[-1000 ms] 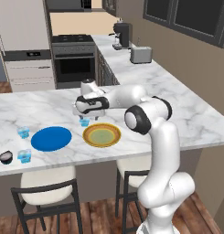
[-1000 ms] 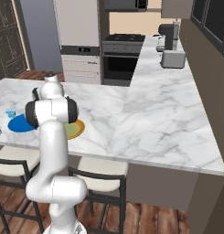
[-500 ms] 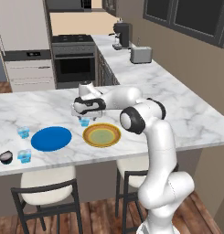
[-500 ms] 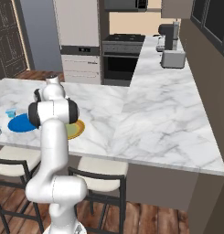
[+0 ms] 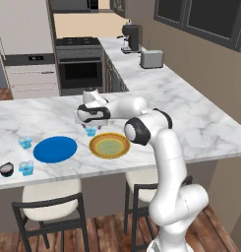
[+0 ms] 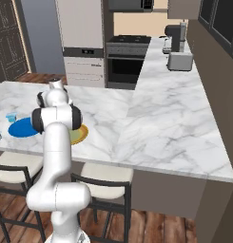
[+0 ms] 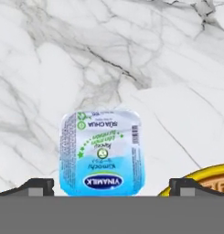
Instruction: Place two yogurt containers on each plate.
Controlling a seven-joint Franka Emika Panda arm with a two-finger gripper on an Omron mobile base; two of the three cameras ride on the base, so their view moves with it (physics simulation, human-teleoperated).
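A pale blue yogurt container [image 5: 91, 131] with a printed foil lid [image 7: 102, 153] stands on the marble counter, just left of the yellow-rimmed plate [image 5: 109, 145] [image 7: 209, 176]. My gripper [image 5: 90, 122] [image 7: 112, 187] hangs right over it, open, one fingertip [image 7: 38, 186] on each side and well apart from the cup. The blue plate [image 5: 55, 149] [image 6: 23, 128] lies further left with nothing on it. Two more pale blue yogurt containers [image 5: 25, 142] [image 5: 27, 168] and a dark one [image 5: 6, 170] stand left of the blue plate.
The counter's front edge runs close below the plates, with stools [image 5: 48, 202] under it. A toaster [image 5: 151, 59] and a coffee machine [image 5: 132, 37] stand far back on the right counter run. My own arm [image 6: 56, 118] hides the hand in the right base view.
The hand has come down and a little left over the yogurt container beside the yellow-rimmed plate. Jaws stay open; cups and plates have not moved.
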